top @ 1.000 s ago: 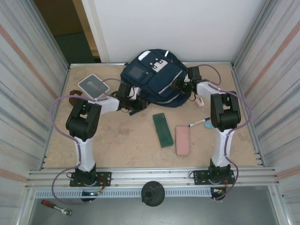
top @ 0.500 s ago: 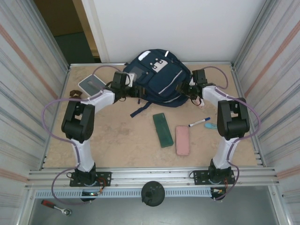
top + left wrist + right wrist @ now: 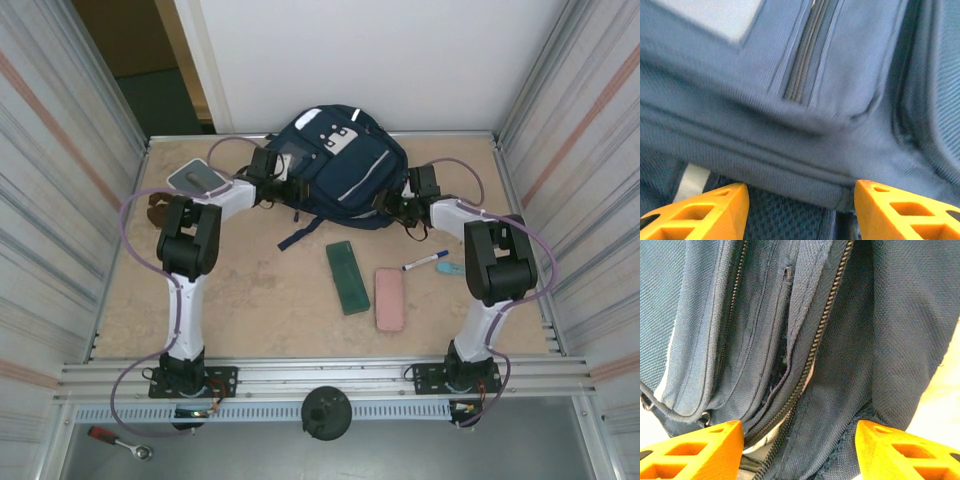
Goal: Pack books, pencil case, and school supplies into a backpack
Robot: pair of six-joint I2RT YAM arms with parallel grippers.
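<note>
The navy backpack (image 3: 335, 165) lies at the back centre of the table, grey patch up. My left gripper (image 3: 278, 185) is pressed to its left side, open; in the left wrist view (image 3: 800, 192) a folded seam and dark mesh lie between the spread orange fingertips (image 3: 715, 210). My right gripper (image 3: 392, 205) sits open at its right side, straddling an unzipped zipper (image 3: 815, 347) in the right wrist view (image 3: 799, 427). A dark green pencil case (image 3: 347, 277) and a pink oblong case (image 3: 389, 298) lie in front. A white marker with a blue cap (image 3: 425, 262) lies right of them. The books are out of view.
A white-and-grey square box (image 3: 197, 178) sits at the back left beside the left arm, with a small brown object (image 3: 157, 210) just in front of it. A small teal item (image 3: 450, 268) lies by the marker. A loose backpack strap (image 3: 300, 237) trails toward the front. Pale striped curtains close both sides.
My left gripper swung from the backpack's front-left corner back along its left side, baring the loose strap. My right gripper slid a little nearer along the right side. Both stayed open.
</note>
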